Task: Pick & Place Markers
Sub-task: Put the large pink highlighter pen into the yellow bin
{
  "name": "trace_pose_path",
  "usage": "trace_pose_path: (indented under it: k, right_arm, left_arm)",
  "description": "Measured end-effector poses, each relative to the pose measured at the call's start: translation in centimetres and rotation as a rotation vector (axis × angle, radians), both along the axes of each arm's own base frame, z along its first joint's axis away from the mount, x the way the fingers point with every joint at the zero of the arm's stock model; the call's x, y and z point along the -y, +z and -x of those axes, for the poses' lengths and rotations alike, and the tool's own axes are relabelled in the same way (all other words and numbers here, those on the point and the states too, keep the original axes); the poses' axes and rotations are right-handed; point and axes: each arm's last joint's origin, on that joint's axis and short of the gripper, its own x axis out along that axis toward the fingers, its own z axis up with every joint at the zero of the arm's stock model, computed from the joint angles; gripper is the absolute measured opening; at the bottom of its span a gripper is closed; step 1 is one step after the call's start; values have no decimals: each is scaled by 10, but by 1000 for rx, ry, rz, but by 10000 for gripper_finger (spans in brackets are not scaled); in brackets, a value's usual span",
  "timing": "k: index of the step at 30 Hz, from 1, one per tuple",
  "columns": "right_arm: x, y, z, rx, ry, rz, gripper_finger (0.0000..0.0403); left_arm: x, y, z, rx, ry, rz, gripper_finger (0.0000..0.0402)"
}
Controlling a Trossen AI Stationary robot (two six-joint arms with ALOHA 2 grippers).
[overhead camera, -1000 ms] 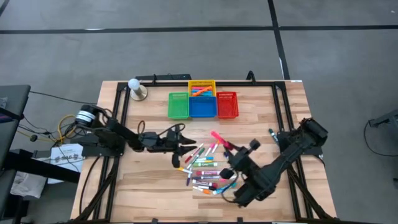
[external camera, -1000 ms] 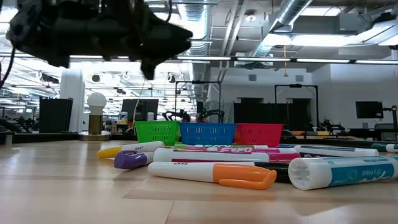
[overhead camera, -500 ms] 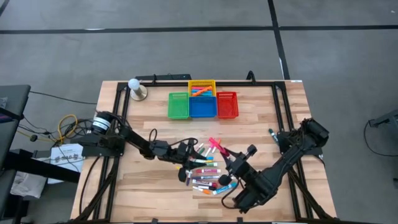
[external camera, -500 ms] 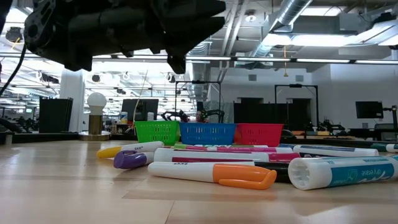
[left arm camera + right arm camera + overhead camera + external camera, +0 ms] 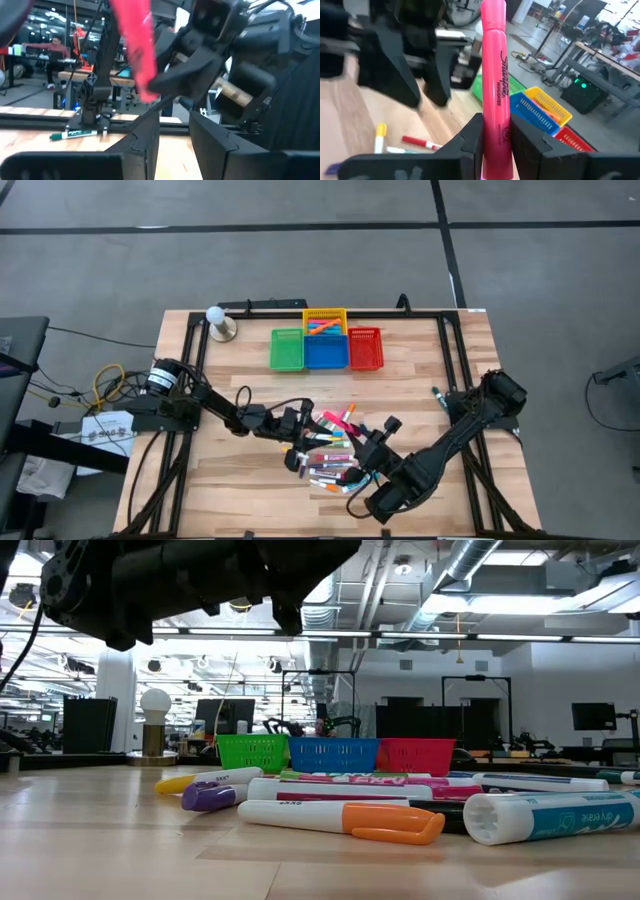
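One pink highlighter [image 5: 496, 85], black script, in right gripper [image 5: 492, 142]

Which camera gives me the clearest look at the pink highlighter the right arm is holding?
The right wrist view: the pink highlighter stands upright between the right gripper fingers, label readable. The left wrist view shows it blurred; the high view shows it small above the marker pile. The low view does not show it.

Wood table [image 5: 240, 490]; markers [image 5: 325, 460] piled ctr; 4 baskets [image 5: 326, 350]; lamp [image 5: 218, 321].
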Motion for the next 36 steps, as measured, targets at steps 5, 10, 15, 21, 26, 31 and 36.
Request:
trace_pose_path:
  k: [5, 10, 15, 21, 26, 31, 36]
  right_arm:
    - [9, -13, -8, 24, -27, -3, 68]
    - [6, -13, -21, 20, 19, -14, 68]
    - [1, -9, -27, 11, 72, 7, 68]
    - [3, -9, -30, -4, 82, -21, 68]
    - [4, -9, -30, -7, 85, -26, 68]
    - [2, -9, -29, -17, 94, -14, 68]
    - [2, -10, -28, -16, 87, 5, 68]
  left_arm:
    - [0, 0, 0, 11, 9, -35, 107]
    - [-1, 1, 0, 29, 22, -79, 108]
    - [-4, 2, -1, 39, 23, -85, 108]
    - [-3, 4, 1, 66, 22, -72, 108]
    - [-5, 5, 0, 75, 34, -68, 108]
    - [-8, 5, 0, 76, 35, -70, 108]
    - [-7, 4, -1, 58, 37, -75, 108]
